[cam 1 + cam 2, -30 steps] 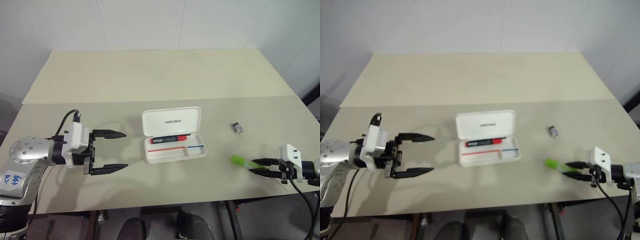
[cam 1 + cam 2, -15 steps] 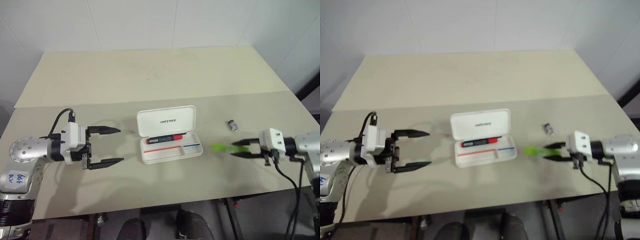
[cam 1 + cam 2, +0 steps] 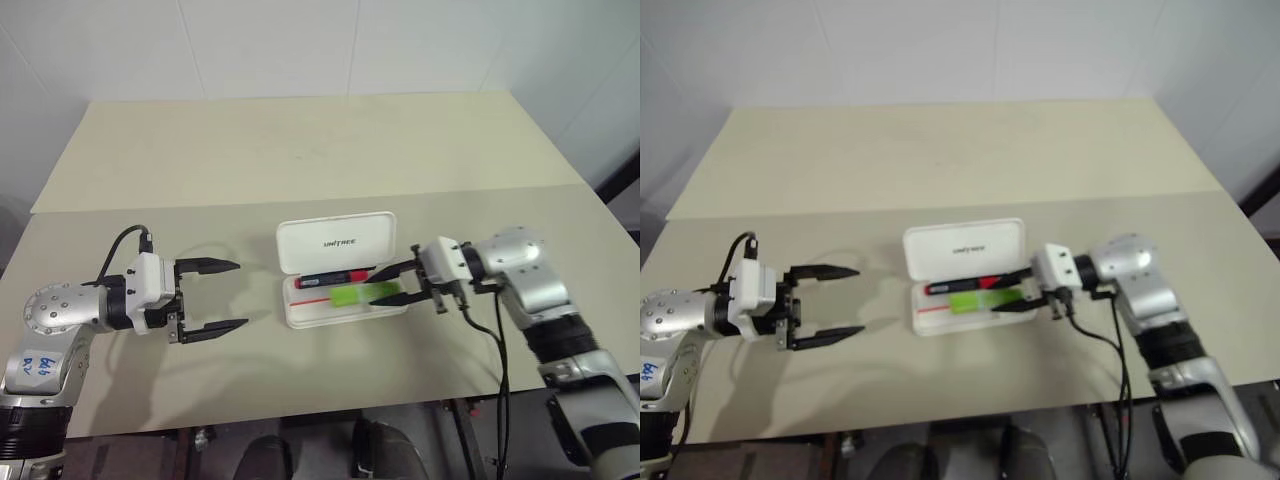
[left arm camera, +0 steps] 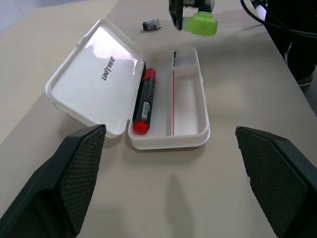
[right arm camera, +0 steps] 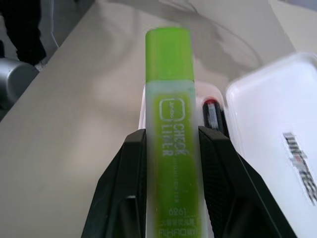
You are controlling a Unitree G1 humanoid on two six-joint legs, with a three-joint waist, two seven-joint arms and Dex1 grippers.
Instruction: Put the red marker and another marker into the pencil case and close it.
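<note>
1. The pencil case (image 3: 340, 272) is lying open near the middle of the table (image 3: 300, 150), its lid (image 3: 336, 242) folded back toward the far side and its tray facing up.
2. The red marker (image 3: 335, 279) is resting inside the tray, in the long compartment right against the hinge, lying lengthwise along it.
3. The right gripper (image 3: 392, 284) is reaching in from the robot's right side, pointing across toward its left, and its two black fingers are pinching the green marker (image 3: 360, 295).
4. That green marker is sticking out past the fingertips and hanging over the front half of the tray, roughly parallel to the red one; whether it is touching the tray I cannot tell.
5. The left gripper (image 3: 228, 296) is hovering above the table on the left of the case, well apart from it, with its fingers spread wide and nothing between them.
6. A small dark object (image 4: 150, 24) is lying on the table beyond the case's right end.
</note>
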